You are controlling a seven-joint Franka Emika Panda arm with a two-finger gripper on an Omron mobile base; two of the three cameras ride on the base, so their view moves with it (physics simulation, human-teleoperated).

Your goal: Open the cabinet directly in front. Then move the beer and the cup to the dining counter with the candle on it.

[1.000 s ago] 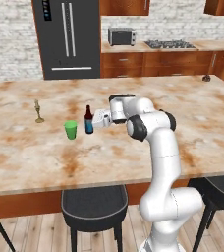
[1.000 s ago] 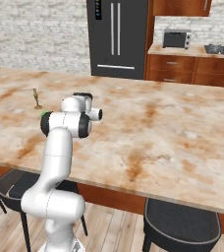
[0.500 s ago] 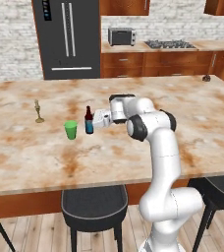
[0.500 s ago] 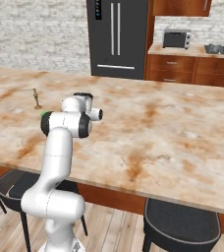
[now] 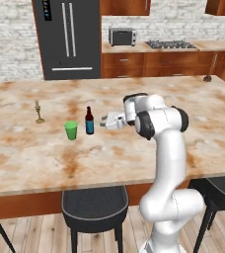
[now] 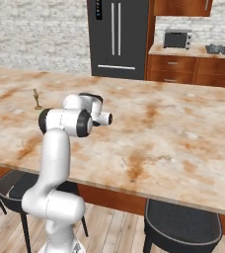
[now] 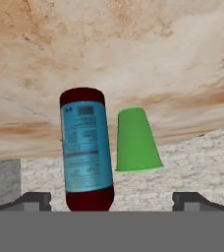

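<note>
from the left base view, nothing on the desk has shifted over the last second: the beer stands upright where it stood, the cup just beside it on its far side from the fingers, and the candle further off beyond the cup. the arm has drawn back a little; the fingers sit level with the bottle's label, just short of it, with a sliver of marble showing between. that motion reads to me as a retreat after setting the bottle down, with both things already on the dining counter that carries the candle, so the moving part of the task looks done or all but done.

from the right base view, the candle stands on the marble well to one side of the white arm, and the arm's own body covers the bottle and the tumbler, so i learn little more here.

from the hand view, rolled over so the desk hangs at the top, the beer sits between the two dark fingertips but clear of both, nearer the one than the other, with the cup just behind and beside it. the fingers are spread wide and released, grasping nothing. my guess is that a straight retreat is all that remains, taken carefully so the bottle is not clipped.
</note>
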